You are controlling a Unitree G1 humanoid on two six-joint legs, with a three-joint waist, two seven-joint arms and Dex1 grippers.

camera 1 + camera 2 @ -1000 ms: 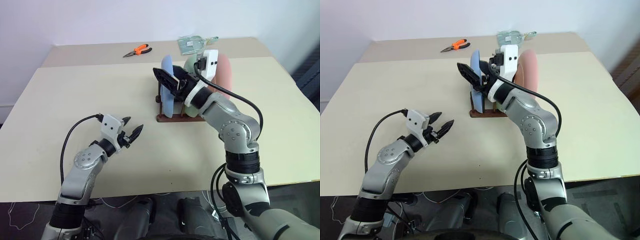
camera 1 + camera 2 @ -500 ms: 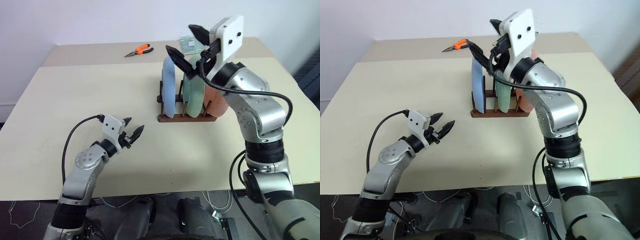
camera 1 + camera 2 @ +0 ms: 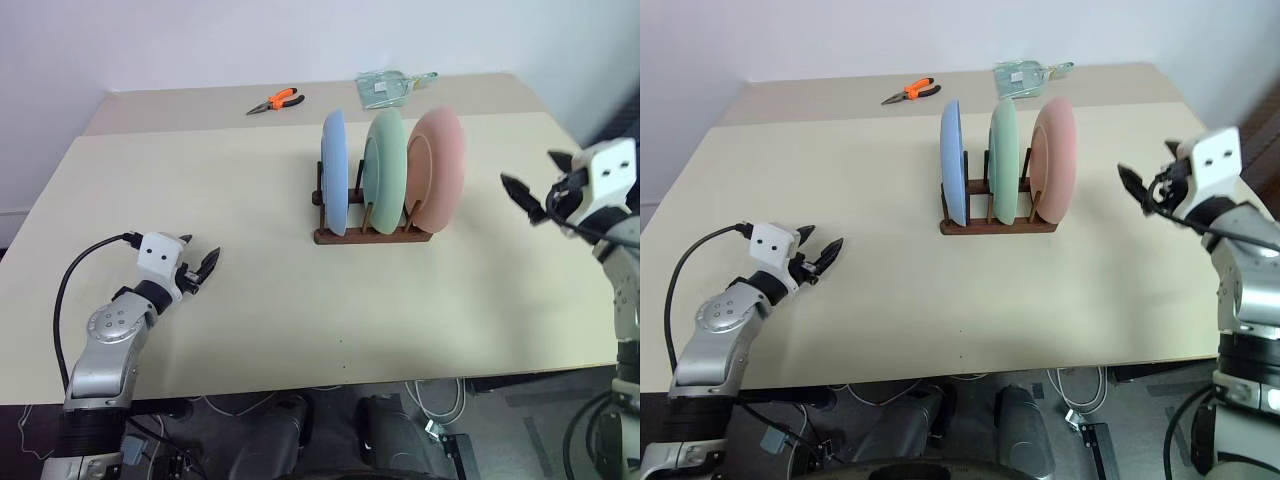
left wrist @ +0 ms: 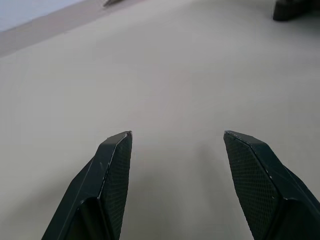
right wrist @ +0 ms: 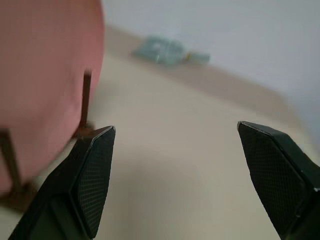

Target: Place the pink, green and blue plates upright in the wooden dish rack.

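Pale walls stood behind a cream-coloured table (image 3: 250, 290), with a second beige table (image 3: 200, 105) butted against its far edge. Near the middle of the front table sat the wooden dish rack (image 3: 372, 236), a small dark brown frame with thin upright pegs. Three plates stood on edge in it, side by side and apart from one another: the blue plate (image 3: 334, 172) toward the robot's left, the green plate (image 3: 385, 169) in the middle, and the pink plate (image 3: 437, 170) toward its right. On the far table lay orange-handled pliers (image 3: 275, 101) and, further right, a translucent teal dustpan-like tool. The left gripper (image 3: 198, 266) was low over the near left part of the table, well apart from the rack, its two black fingers (image 4: 116, 165) spread with only bare tabletop between them and nothing held. The right gripper (image 3: 535, 187) was raised off to the right of the rack, clear of the pink plate, its fingers (image 5: 95, 170) set wide and empty; in the right wrist view the pink plate (image 5: 45, 85) and a rack peg appeared close beside one finger.
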